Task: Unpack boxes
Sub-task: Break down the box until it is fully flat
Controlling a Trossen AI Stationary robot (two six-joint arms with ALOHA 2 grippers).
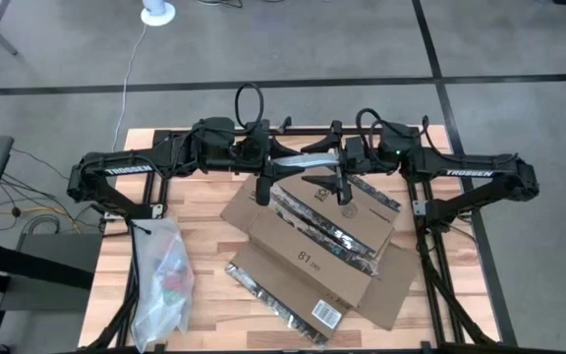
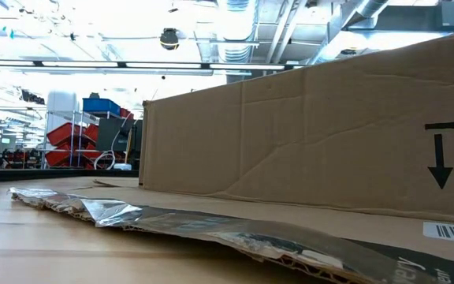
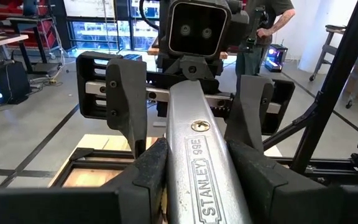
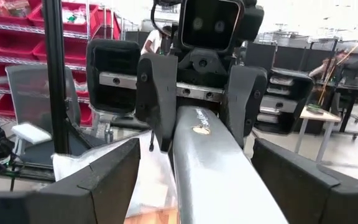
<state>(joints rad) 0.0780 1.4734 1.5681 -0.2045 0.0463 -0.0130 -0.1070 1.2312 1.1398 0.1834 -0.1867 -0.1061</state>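
The brown cardboard box [image 1: 312, 246] lies opened on the wooden table, flaps spread, with "81" print and a barcode label; the low view shows one wall [image 2: 306, 134] close up. Above the box's far end a silver Stanley utility knife [image 1: 308, 160] hangs level between both arms. My left gripper [image 1: 268, 167] is shut on the knife's left end. My right gripper [image 1: 342, 162] is open, its fingers [image 4: 104, 180] standing wide on either side of the knife's other end [image 4: 216, 168]. My left gripper pinches the knife's handle [image 3: 201, 155] between its two fingers, one on each narrow edge, at the knife's left end. The fingers [image 3: 148, 171] come level from the table's left and lie along the knife. The knife is held level, clear of the box.
A clear plastic bag [image 1: 160, 275] with coloured contents lies at the table's near left. Torn printed tape [image 2: 109, 211] runs along the box's near flap. Dark frame bars [image 1: 430, 236] stand at the table's sides. A person [image 3: 272, 25] stands in the room beyond.
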